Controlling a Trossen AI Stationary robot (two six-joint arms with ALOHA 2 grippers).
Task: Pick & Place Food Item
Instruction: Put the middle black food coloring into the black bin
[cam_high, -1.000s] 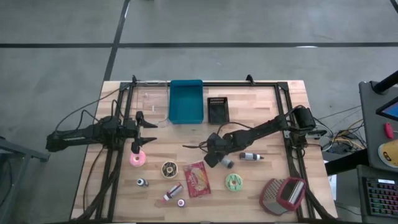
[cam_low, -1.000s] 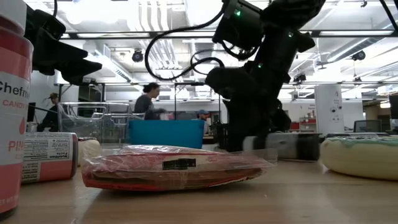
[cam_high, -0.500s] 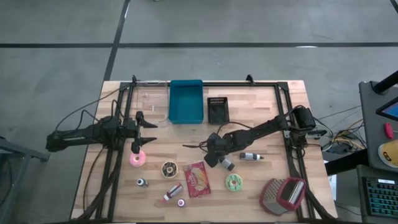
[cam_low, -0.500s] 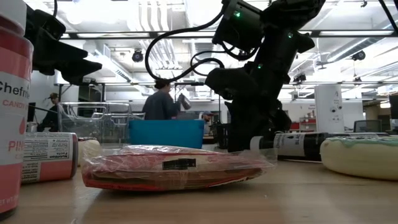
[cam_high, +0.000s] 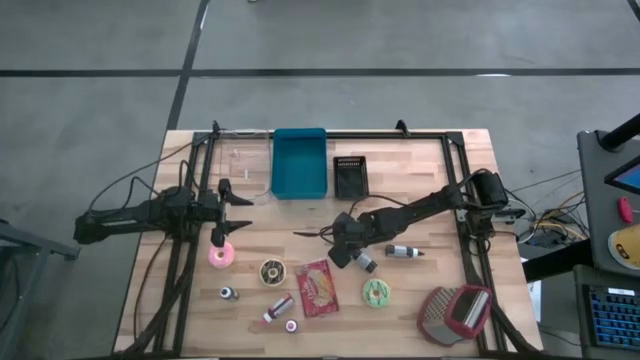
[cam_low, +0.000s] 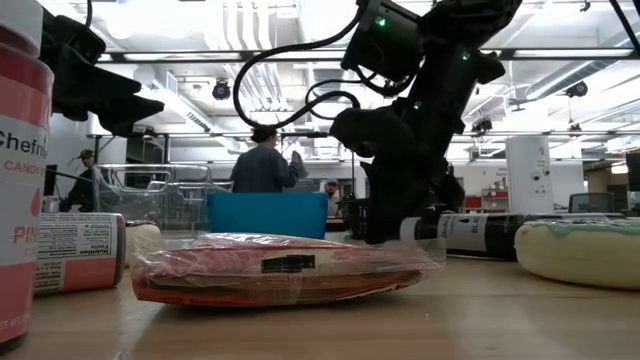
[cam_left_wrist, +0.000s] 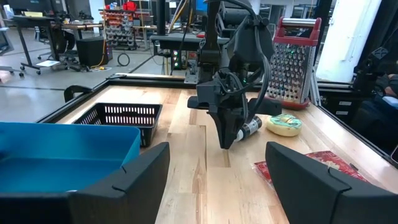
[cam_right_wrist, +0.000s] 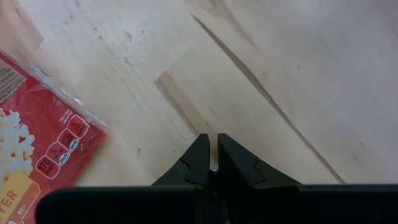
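Right gripper (cam_right_wrist: 211, 163): closed on nothing, tips down at bare table (cam_high: 430, 170), just beside red food packet (cam_high: 319, 290)
Left gripper (cam_left_wrist: 217, 180): fingers spread wide, parked at left edge
Blue bin (cam_high: 299, 162): far side, apart from packet

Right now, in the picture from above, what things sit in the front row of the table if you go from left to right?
Pink donut → chocolate donut → red snack packet → green donut → red-handled grater.
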